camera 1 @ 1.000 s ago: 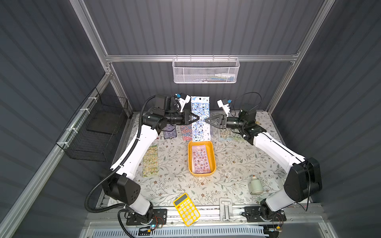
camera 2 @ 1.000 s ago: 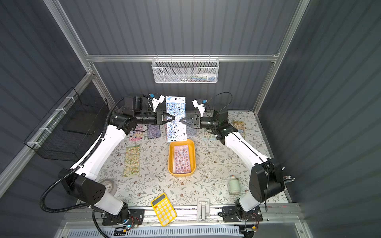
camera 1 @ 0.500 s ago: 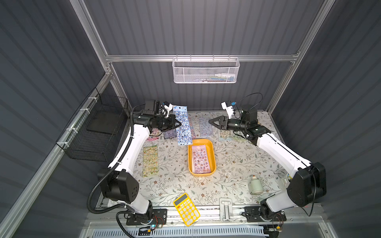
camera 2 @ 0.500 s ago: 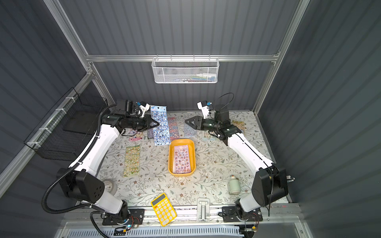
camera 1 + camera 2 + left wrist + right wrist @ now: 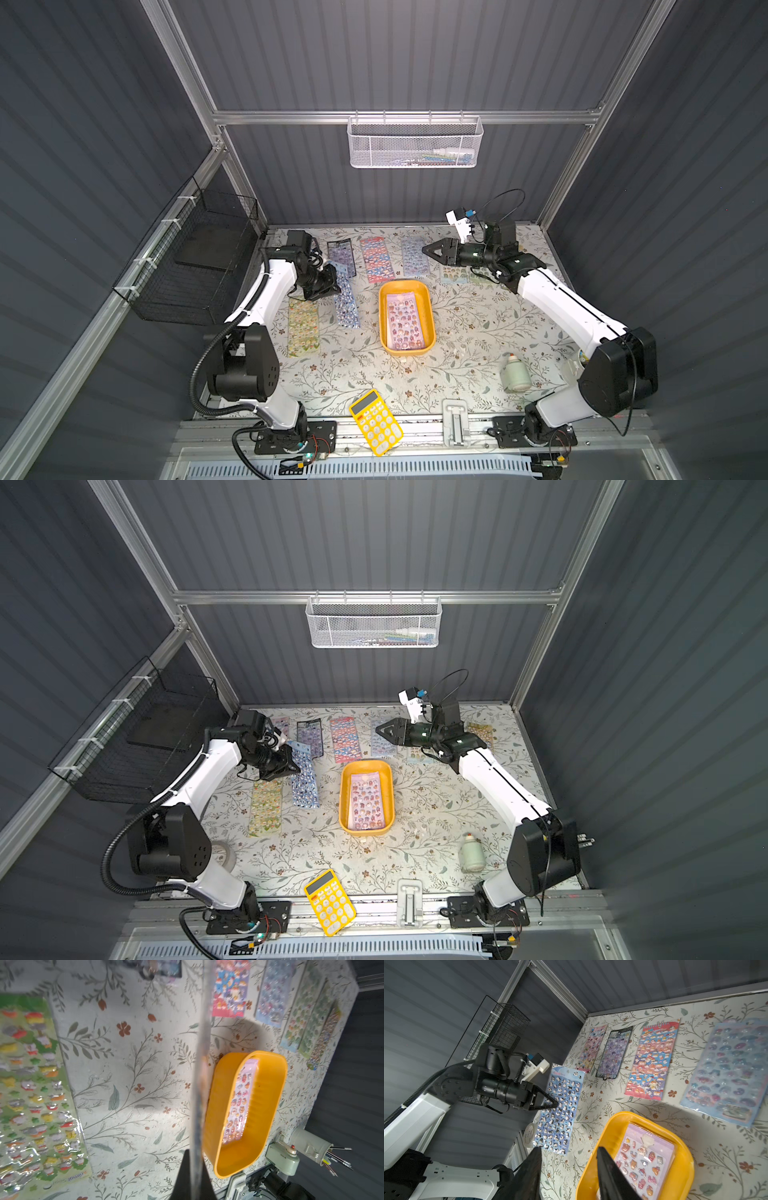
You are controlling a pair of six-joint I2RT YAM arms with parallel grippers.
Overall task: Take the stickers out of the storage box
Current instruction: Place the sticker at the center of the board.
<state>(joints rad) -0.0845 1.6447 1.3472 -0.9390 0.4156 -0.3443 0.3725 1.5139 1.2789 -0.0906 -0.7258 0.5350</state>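
One pink-lilac sheet of the stickers (image 5: 403, 322) lies flat inside the mustard storage box (image 5: 384, 316) mid-table. The other sheets lie beyond the box and to its left. My left tool (image 5: 550, 1103) pinches the blue penguin sheet (image 5: 560, 1109), which hangs beside the green sheet (image 5: 303, 328). The table (image 5: 478, 316) wears a floral cover, and the walls (image 5: 415, 62) are grey and ribbed. A second ago both tools met at that sheet behind the box. Now my right tool (image 5: 428, 250) stands spread and empty.
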